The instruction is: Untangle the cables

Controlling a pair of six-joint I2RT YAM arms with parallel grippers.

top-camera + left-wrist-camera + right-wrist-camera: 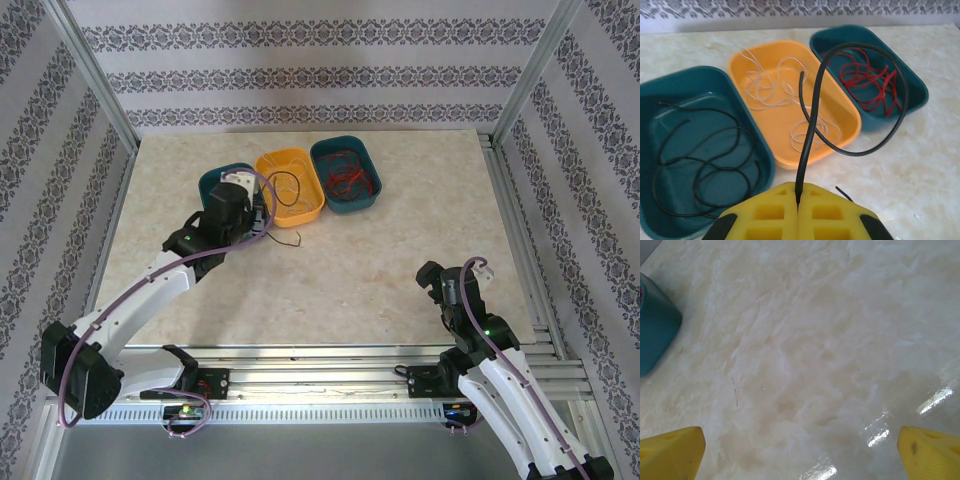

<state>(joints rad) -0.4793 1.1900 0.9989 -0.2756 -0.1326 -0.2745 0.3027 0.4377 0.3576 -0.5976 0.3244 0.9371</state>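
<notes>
Trays (300, 208) and a looping black cable (813, 115) block far centre; table (350, 285) elsewhere open.

We saw the left gripper (798, 201) pressed shut on a black cable (809, 135) just in front of the orange tray (777, 122); the cable rose over that tray, arched across to its right and curled back so its free end hung above the tray's middle. Inside the orange tray lay loose white cables (771, 85). Touching its left side was a teal tray (690, 82) holding looped black wires (715, 165), and against its right side another teal tray (840, 37) held red cables (867, 80), all on the pale table (920, 170).
</notes>
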